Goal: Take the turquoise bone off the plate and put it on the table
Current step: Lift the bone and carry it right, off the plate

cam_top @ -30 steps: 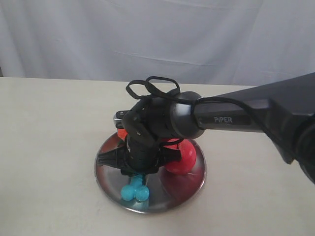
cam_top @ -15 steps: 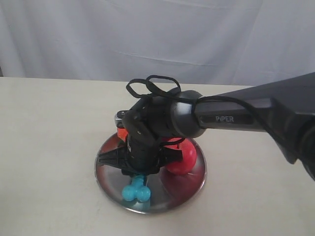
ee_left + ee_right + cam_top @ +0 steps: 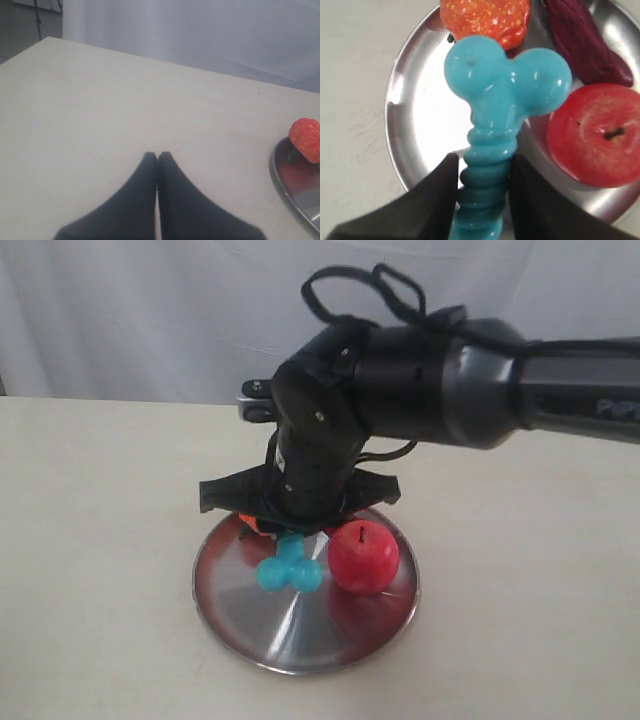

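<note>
Left side: we are seeing the left pincer (image 3: 157, 156) hovering over bare tabletop (image 3: 100, 100), its two fingers pressed together with nothing between them. It is keeping well apart from the plate (image 3: 295, 185), whose rim is carrying a strawberry (image 3: 306, 140).

Centre: the right pincer (image 3: 482, 170) is pointing down over the plate (image 3: 280, 635) and is clamping the turquoise bone (image 3: 290, 570) by its ribbed shaft, one finger on each side. The jaws are standing only as wide as the shaft. The bone (image 3: 505, 90) is hanging upright below the fingers, its two free knobs lowest, over the plate's left-middle. The knobs are hanging clear of the metal.

Right: a red apple (image 3: 363, 555) is sitting on the plate just beside the knobs. A dark purple piece (image 3: 580, 40) is lying behind it.
</note>
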{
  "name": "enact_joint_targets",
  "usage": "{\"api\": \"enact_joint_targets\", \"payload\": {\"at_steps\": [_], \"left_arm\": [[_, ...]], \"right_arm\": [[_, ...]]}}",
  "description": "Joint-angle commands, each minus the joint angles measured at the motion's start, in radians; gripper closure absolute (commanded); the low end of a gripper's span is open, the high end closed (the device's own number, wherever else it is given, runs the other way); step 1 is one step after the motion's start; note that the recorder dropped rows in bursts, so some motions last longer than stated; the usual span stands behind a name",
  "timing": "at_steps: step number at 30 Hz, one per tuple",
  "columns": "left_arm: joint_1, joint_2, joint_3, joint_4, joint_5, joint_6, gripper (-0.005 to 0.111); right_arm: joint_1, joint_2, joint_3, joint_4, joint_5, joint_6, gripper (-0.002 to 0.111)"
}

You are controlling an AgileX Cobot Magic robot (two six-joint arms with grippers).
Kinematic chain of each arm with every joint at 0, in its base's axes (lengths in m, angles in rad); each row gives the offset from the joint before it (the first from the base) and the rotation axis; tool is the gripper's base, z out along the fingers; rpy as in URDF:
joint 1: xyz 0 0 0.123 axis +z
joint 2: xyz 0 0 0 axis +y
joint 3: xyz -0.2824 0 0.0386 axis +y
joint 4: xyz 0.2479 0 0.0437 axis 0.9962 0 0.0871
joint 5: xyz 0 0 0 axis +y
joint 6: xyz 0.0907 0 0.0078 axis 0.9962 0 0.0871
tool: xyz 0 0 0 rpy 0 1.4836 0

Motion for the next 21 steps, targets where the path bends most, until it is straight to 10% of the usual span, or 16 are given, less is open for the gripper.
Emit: {"api": "enact_joint_targets", "payload": {"at_steps": [1, 21], "left_arm": [[-0.005, -0.001, 0.003, 0.002, -0.005, -0.002, 0.107], [-0.005, -0.001, 0.003, 0.002, -0.005, -0.002, 0.107]], "right_arm": [[-0.001, -0.098, -0.006, -0.082, 0.129, -0.028, 0.109], [-0.345, -0.462, 0.415, -0.11, 0.006, -0.149, 0.109]]}}
